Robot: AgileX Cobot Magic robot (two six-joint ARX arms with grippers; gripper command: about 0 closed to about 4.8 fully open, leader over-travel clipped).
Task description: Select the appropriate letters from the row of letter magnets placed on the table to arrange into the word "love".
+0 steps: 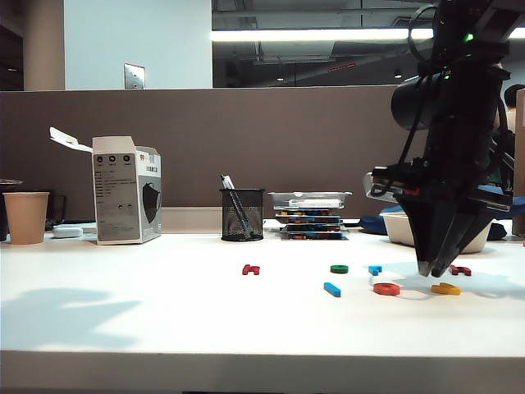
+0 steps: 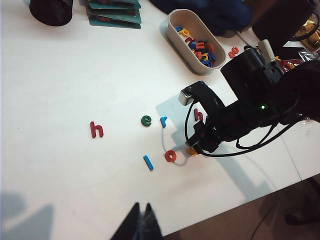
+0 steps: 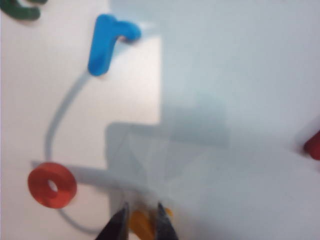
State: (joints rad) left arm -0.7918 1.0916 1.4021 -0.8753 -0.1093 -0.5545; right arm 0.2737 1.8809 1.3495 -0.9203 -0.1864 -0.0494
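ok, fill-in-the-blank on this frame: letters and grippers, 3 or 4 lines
1. The right gripper hangs over the yellow letter, its fingers slightly ____.
2. Beside the yellow letter lies the orange ____.
3. The green e sits in the back row between a dark red h and a blue ____.
4. The left gripper, away from the letters, is ____.

Missing: apart; ring; r; shut

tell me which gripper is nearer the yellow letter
Right. The right gripper sits directly over the yellow letter, fingertips straddling it. The left gripper hangs back near the table's front edge, well clear of it.
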